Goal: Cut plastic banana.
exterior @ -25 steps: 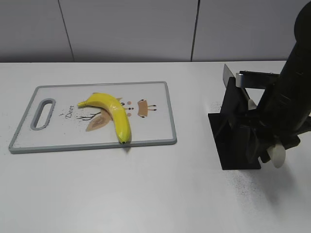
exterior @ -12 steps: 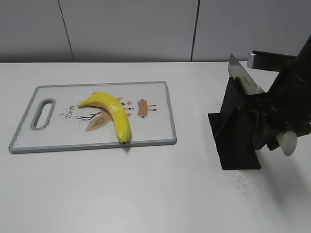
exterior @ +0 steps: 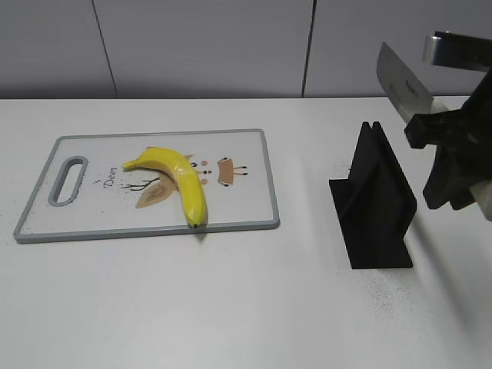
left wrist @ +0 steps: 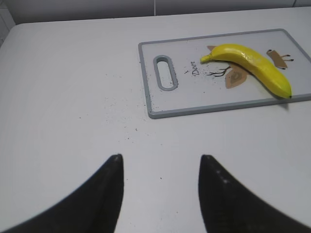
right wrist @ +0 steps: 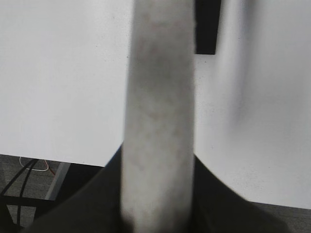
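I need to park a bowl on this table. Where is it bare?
Free: the table in front of the board, the strip between board and black stand, and left of the board, near the open left gripper. Crowded: the right side, where the right gripper holds the knife above the stand.

Right end effector (exterior: 453,165) raised and clamped; left end effector (left wrist: 160,191) hangs spread.
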`<action>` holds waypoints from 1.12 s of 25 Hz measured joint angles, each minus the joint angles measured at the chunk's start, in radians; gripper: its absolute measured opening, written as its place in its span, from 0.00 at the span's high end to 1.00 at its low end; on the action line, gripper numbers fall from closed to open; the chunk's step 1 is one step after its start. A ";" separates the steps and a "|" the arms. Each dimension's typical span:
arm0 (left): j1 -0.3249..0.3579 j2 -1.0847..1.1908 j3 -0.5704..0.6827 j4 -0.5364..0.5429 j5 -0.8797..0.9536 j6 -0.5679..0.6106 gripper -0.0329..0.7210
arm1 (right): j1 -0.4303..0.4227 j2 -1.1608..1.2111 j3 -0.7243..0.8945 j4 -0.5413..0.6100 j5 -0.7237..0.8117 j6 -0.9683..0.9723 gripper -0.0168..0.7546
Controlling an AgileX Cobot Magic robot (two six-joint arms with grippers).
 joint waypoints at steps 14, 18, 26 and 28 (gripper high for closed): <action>0.000 0.048 -0.046 0.000 -0.052 0.006 0.31 | 0.000 0.025 -0.341 -0.160 0.097 -0.292 0.72; 0.000 0.164 -0.083 0.000 -0.078 0.059 0.31 | 0.000 0.065 -0.388 -0.160 0.100 -0.419 0.72; 0.000 0.479 -0.189 -0.004 -0.221 0.183 0.31 | 0.000 0.202 -0.461 -0.148 0.103 -0.642 0.72; 0.000 0.559 -0.232 -0.004 -0.261 0.221 0.31 | 0.000 0.236 -0.490 -0.128 0.103 -0.697 0.72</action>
